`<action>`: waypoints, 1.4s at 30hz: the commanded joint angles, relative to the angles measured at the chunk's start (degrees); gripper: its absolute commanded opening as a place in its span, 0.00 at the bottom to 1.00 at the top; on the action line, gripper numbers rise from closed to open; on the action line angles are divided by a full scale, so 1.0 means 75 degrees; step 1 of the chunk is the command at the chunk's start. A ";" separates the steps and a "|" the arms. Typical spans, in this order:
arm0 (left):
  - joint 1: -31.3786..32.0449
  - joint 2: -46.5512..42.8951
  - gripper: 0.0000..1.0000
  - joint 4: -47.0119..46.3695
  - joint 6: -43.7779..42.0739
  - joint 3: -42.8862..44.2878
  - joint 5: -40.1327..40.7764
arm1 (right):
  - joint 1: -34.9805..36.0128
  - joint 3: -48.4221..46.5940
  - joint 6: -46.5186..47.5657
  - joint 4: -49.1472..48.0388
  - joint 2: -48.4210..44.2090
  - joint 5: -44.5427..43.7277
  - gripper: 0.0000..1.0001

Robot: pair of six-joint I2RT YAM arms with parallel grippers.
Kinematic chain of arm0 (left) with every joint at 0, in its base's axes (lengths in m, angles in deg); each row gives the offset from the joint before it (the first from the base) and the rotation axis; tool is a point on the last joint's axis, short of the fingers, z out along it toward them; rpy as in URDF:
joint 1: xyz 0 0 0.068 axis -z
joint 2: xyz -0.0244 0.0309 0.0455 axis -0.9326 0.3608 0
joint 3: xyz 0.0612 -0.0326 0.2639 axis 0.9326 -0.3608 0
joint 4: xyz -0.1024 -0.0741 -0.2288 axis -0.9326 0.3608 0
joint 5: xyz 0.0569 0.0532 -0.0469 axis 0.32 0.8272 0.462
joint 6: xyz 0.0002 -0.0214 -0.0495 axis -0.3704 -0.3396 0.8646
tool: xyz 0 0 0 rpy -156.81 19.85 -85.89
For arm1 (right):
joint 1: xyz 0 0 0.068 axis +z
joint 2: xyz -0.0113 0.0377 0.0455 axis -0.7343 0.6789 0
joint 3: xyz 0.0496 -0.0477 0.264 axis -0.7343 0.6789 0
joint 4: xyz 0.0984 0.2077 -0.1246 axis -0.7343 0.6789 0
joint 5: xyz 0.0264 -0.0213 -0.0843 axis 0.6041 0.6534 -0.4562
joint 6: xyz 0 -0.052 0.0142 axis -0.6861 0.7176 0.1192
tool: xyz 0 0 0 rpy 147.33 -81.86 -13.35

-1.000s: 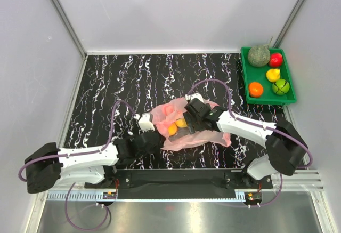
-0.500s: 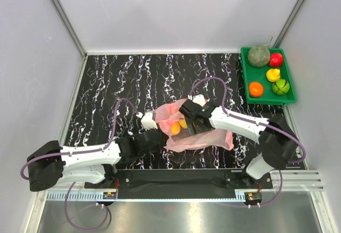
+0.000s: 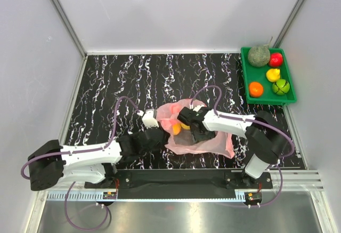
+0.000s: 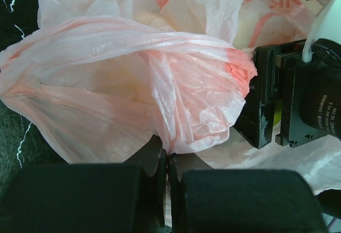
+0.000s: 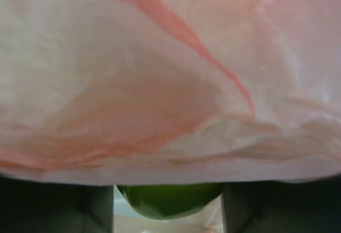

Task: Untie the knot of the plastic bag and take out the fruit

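Observation:
The pink plastic bag [image 3: 205,141] lies crumpled at the table's middle, with an orange fruit [image 3: 175,129] and a yellow fruit [image 3: 185,126] showing at its open left side. My left gripper [image 3: 154,137] is shut on a bunched fold of the bag [image 4: 176,99] at its left edge. My right gripper [image 3: 187,124] is pushed inside the bag, with plastic [image 5: 170,83] draped over its fingers. A green fruit [image 5: 169,200] fills the gap between those fingers and touches both. I cannot make out the knot in any view.
A green tray [image 3: 290,99] at the back right holds a netted melon [image 3: 259,55], a red fruit [image 3: 275,59], a yellow fruit [image 3: 273,74], an orange fruit [image 3: 256,89] and a green fruit [image 3: 281,86]. The right gripper's black body [image 4: 298,99] sits close to the right of my left gripper.
My right gripper has moved down and nearer, deeper into the bag. My left gripper kept its hold and shifted slightly right. The bag has bunched up between them.

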 commanded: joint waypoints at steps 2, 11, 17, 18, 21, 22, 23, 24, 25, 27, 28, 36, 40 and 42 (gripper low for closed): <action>0.0027 -0.0305 0.00 -0.0078 -0.0109 0.0230 0.0505 | 0.0070 -0.0032 -0.0277 -0.0161 -0.0530 -0.0011 0.10; 0.0027 -0.0481 0.00 0.0029 -0.0097 0.0264 0.0599 | 0.0070 -0.0643 0.0718 -0.1808 -0.2264 -0.0166 0.00; 0.0027 -0.0527 0.00 0.0099 -0.0050 0.0288 0.0646 | 0.0059 -0.0081 0.1046 -0.3287 -0.3120 -0.0284 0.00; 0.0027 -0.0539 0.00 0.0099 -0.0039 0.0311 0.0738 | 0.0058 -0.0022 0.1163 -0.3405 -0.3179 -0.0156 0.00; 0.0015 -0.0609 0.00 0.0146 -0.0108 0.0417 0.1031 | 0.0058 -0.0115 0.1457 -0.3407 -0.3261 0.0652 0.00; 0.0027 -0.0609 0.00 0.0111 -0.0167 0.0521 0.1102 | 0.0047 -0.0127 0.1446 -0.3418 -0.3354 0.0886 0.00; 0.0004 -0.0575 0.00 0.0123 -0.0225 0.0604 0.1172 | 0.0047 -0.0104 0.1434 -0.3488 -0.3483 0.0981 0.00; -0.0008 -0.0482 0.00 0.0134 -0.0330 0.0697 0.1231 | 0.0047 -0.0081 0.1446 -0.3547 -0.3844 0.1017 0.00; -0.0031 -0.0399 0.00 0.0146 -0.0366 0.0861 0.1208 | 0.0047 0.0024 0.1457 -0.3640 -0.4080 0.1006 0.00; -0.0078 -0.0247 0.00 0.0216 -0.0425 0.1026 0.1150 | 0.0000 0.0060 0.1551 -0.3851 -0.4815 0.0913 0.00; -0.0090 -0.0095 0.00 0.0251 -0.0437 0.1131 0.1138 | -0.0047 0.0002 0.1609 -0.3875 -0.5041 0.0785 0.00; -0.0125 0.0117 0.00 0.0100 -0.0390 0.0991 0.0869 | -0.1472 -0.1401 0.1845 -0.2893 -0.4836 -0.1222 0.00; -0.0114 0.0141 0.00 0.0041 -0.0378 0.0886 0.0658 | -0.3793 -0.1907 0.1376 -0.2797 -0.3546 -0.0296 0.00; -0.0125 0.0117 0.00 0.0041 -0.0541 0.0897 0.0494 | -0.4705 -0.2374 0.1399 -0.2926 -0.2658 -0.0376 0.00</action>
